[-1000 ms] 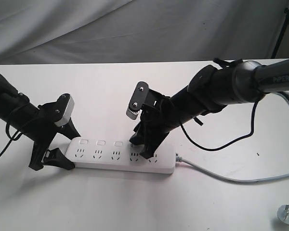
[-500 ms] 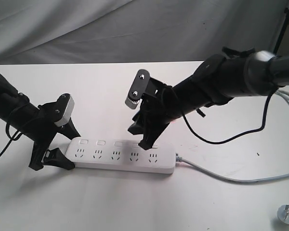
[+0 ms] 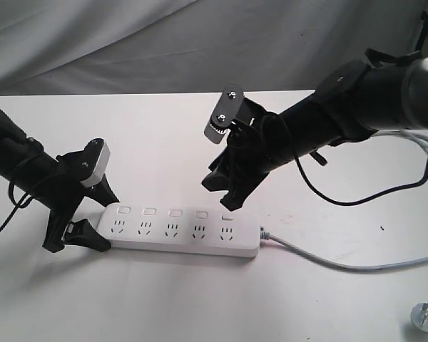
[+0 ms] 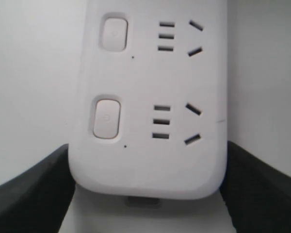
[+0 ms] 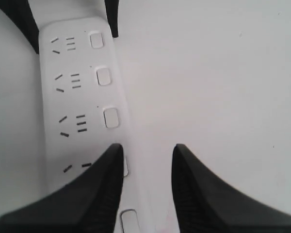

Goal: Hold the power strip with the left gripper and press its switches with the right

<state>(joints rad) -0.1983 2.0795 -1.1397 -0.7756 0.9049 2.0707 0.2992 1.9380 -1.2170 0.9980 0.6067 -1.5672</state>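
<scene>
Left end effector [image 3: 107, 222] grips low; right end effector [image 3: 225, 197] hangs higher, jaws parted.

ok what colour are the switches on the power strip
White, like the power strip itself; the switches show best in the left wrist view.

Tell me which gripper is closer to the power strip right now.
Left. The left gripper clamps the uncorded end of the power strip; the right gripper hangs open just above its corded end.
</scene>
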